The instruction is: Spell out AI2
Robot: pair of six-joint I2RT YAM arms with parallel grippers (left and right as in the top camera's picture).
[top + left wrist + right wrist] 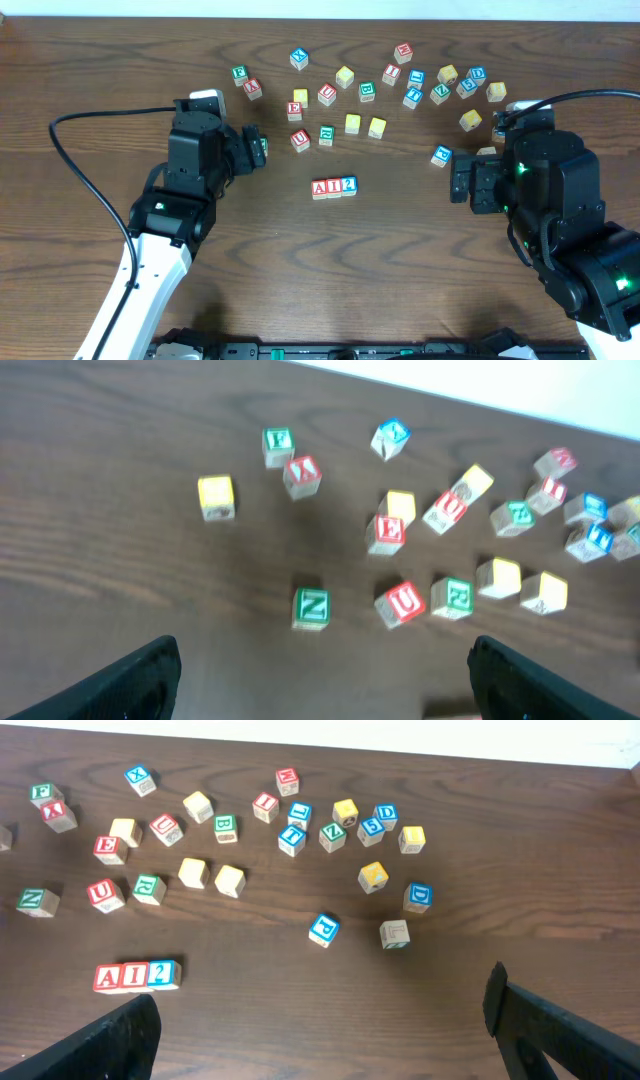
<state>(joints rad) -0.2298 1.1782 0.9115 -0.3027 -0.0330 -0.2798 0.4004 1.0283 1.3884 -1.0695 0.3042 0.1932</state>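
In the overhead view, 3 cubes are seen touching in a row near the middle of the table [400, 270]. The A cube [319, 188] comes first, the I cube [334, 187] is set at its 3 o'clock, and the 2 cube [349, 185] is set at 3 o'clock of that. Read from left to right, AI2 is spelled. The row is touched by neither arm.

The left gripper [257, 148] is found at 10 o'clock of the row, its fingers spread wide and empty. A green N cube [311, 607] is seen on the table just ahead of it in the left wrist view.

The right gripper [462, 183] is placed at 3 o'clock of the row, well apart, likewise spread and empty.

The scattered cubes [352, 123] are spread from 10 to 2 o'clock of the row.
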